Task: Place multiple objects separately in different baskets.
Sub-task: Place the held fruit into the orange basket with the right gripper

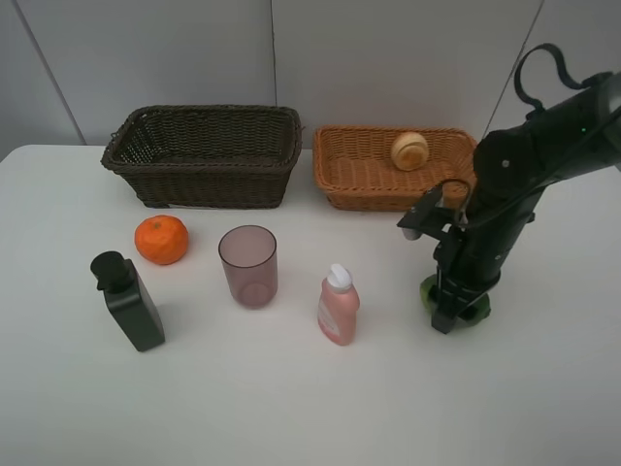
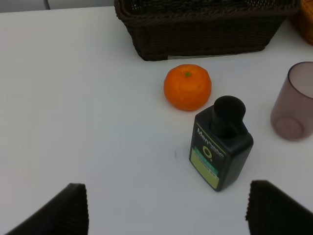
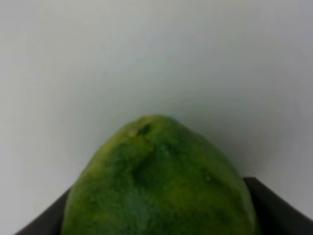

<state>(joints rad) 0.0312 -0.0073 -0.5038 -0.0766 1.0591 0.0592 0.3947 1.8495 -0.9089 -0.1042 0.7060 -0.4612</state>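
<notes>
Green fruit [image 3: 161, 186] sits clamped in the right gripper [image 1: 454, 315] on the surface [image 1: 291, 398] — lift straight, clear the tan basket [image 1: 369, 197] rim, release beside the peach [image 1: 409, 150].

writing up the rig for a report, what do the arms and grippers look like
The right arm is matte black with chunky rounded joints, a black cable looping above it and a grey block at the wrist. Of the left gripper only two dark, matte fingers show. No markings are readable.
</notes>
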